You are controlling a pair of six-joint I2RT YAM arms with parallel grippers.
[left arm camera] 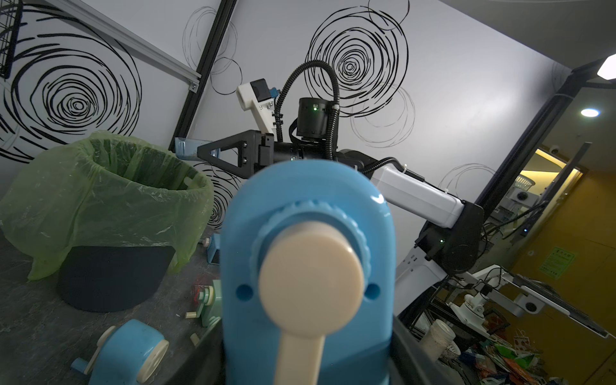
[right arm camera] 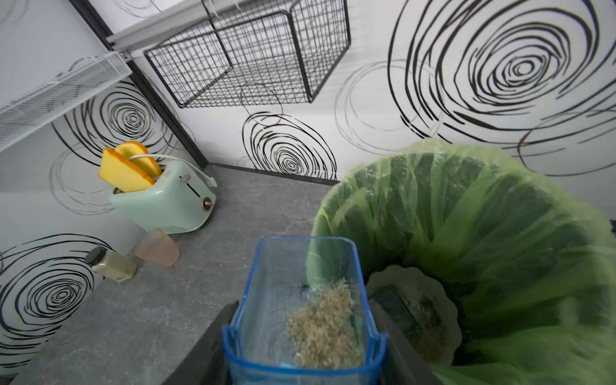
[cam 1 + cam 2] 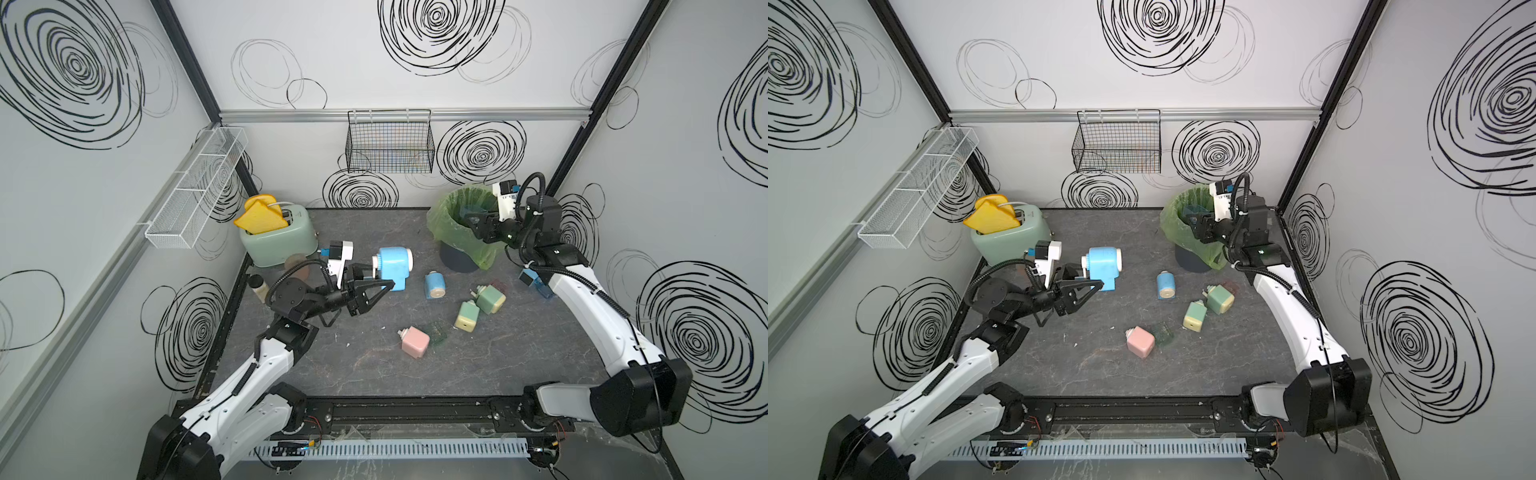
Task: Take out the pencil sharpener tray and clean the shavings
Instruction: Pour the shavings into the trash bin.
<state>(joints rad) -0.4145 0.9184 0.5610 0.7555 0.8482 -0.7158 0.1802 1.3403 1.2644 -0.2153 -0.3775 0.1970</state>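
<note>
My left gripper (image 3: 376, 286) (image 1: 306, 360) is shut on the big blue pencil sharpener (image 3: 392, 268) (image 3: 1105, 266) (image 1: 306, 260), holding it high above the table's left middle, cream crank toward the wrist camera. At the back right, my right gripper (image 3: 473, 222) (image 3: 1198, 222) (image 2: 303, 320) is shut on the clear blue-rimmed tray (image 2: 293, 286) (image 1: 186, 148). The tray hangs at the rim of the green-bagged bin (image 3: 457, 208) (image 3: 1177, 208) (image 2: 466, 233) (image 1: 106, 186). The shavings (image 2: 323, 326) lie in a tan heap inside the tray, on its bin side.
Several small sharpeners lie mid-table: blue (image 3: 434, 285), two green (image 3: 490, 298) (image 3: 467, 316), pink (image 3: 414, 340). A mint toaster (image 3: 278, 239), cup (image 2: 156, 248) and jar (image 2: 111, 263) stand back left. A wire basket (image 3: 390, 141) hangs on the back wall.
</note>
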